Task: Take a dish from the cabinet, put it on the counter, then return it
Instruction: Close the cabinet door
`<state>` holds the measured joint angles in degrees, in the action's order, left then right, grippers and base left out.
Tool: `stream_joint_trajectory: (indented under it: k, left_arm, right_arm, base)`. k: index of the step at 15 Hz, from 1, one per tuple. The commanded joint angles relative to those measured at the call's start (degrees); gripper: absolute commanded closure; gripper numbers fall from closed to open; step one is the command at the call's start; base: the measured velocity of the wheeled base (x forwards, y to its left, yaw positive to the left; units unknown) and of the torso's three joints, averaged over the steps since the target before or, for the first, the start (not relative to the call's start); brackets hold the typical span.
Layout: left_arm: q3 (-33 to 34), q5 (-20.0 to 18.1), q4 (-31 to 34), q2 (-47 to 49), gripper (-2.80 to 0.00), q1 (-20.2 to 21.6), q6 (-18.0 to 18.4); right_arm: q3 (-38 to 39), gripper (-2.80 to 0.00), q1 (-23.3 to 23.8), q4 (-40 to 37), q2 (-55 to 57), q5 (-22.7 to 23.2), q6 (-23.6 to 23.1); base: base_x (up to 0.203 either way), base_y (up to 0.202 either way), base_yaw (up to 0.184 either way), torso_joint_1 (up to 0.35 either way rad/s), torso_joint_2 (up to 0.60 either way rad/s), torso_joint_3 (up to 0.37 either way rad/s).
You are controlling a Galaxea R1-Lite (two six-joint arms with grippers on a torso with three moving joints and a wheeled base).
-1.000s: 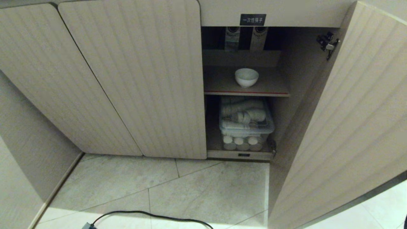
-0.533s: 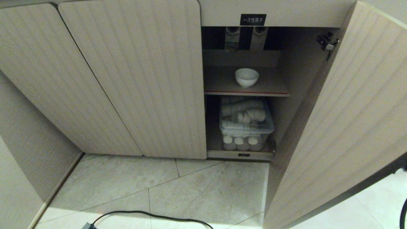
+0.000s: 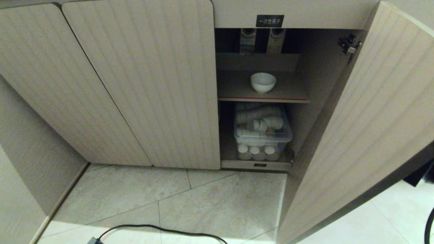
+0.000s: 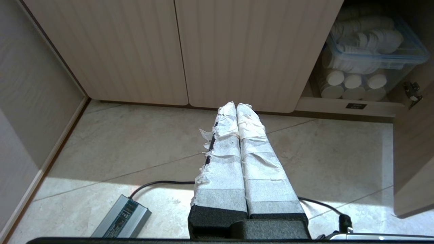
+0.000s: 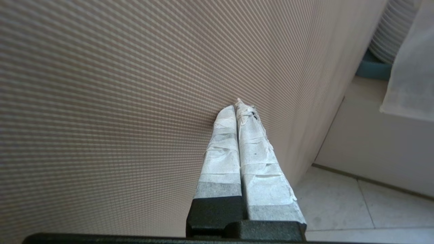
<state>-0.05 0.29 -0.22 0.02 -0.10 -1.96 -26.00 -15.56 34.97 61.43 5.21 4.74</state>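
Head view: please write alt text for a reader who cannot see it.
A small white bowl sits upright on the upper, red-edged shelf of a low beige cabinet whose right door stands open. Below it, a clear plastic bin holds stacked white paper cups; a black cable crosses the tiled floor. Only a dark sliver of the right gripper shows, at the far right edge.

Each claw, left claw (image 4: 236, 105) and right claw (image 5: 237, 104), has two long fingers wrapped in frayed white tape on black bases.
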Motion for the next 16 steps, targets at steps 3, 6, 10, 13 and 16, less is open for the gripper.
stream_joint_trajectory:
  k: [3,6,10,13,16]
  left_arm:
    - [0.0,0.1,0.0,0.0,0.00,0.0,-0.1]
    - [0.0,0.1,0.0,0.0,0.00,0.0,-0.1]
    - [0.0,0.1,0.0,0.0,0.00,0.0,0.0]
    - [0.0,0.1,0.0,0.0,0.00,0.0,0.0]
    - [0.0,0.1,0.0,0.0,0.00,0.0,0.0]
  right_arm:
    - [-2.6,0.00,-0.4,0.6,3.8,0.0,-1.5]
    - [-5.4,0.00,-0.9,0.8,7.0,-0.2,-1.7]
    - [-9.3,0.00,-1.2,1.3,13.9,-0.4,-4.2]
    - [-9.7,0.00,-3.4,7.7,19.4,-0.5,-5.9]
    - [-9.8,0.00,-4.7,16.1,26.6,-0.6,-7.4]
  base:
    - [0.000,0.000,0.000,0.000,0.00,0.000]
    - [0.000,0.000,0.000,0.000,0.00,0.000]
    - [0.000,0.000,0.000,0.000,0.00,0.000]
    - [0.000,0.000,0.000,0.000,0.00,0.000]
    - [0.000,0.000,0.000,0.000,0.00,0.000]
